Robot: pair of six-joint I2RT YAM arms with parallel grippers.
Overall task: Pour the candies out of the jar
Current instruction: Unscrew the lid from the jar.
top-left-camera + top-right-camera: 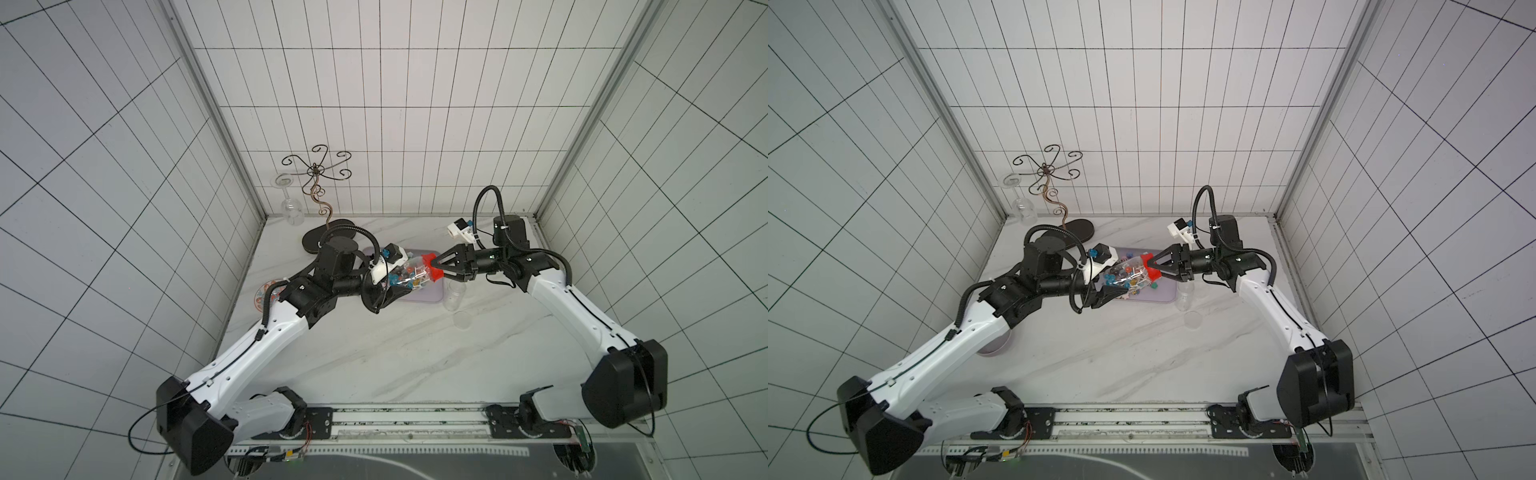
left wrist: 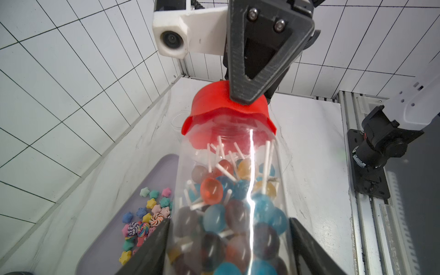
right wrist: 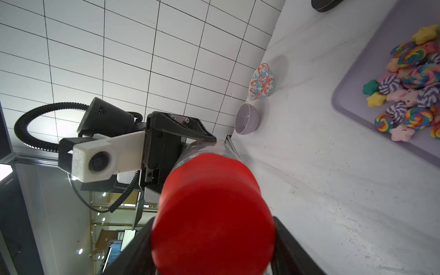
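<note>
I am looking down on the marble table (image 1: 415, 353), with the lilac tray (image 1: 428, 296) lying toward its back. The clear jar (image 1: 409, 270) is hanging tilted above that tray, its red lid (image 1: 432, 268) on. The left gripper (image 2: 228, 242) is clamping the jar's body. The right gripper (image 1: 437, 267) is straddling the lid, both fingers gripping it. The candies (image 2: 212, 190), lollipops on white sticks, are filling the jar between both grippers, while star and swirl sweets (image 2: 147, 214) are lying on the tray.
</note>
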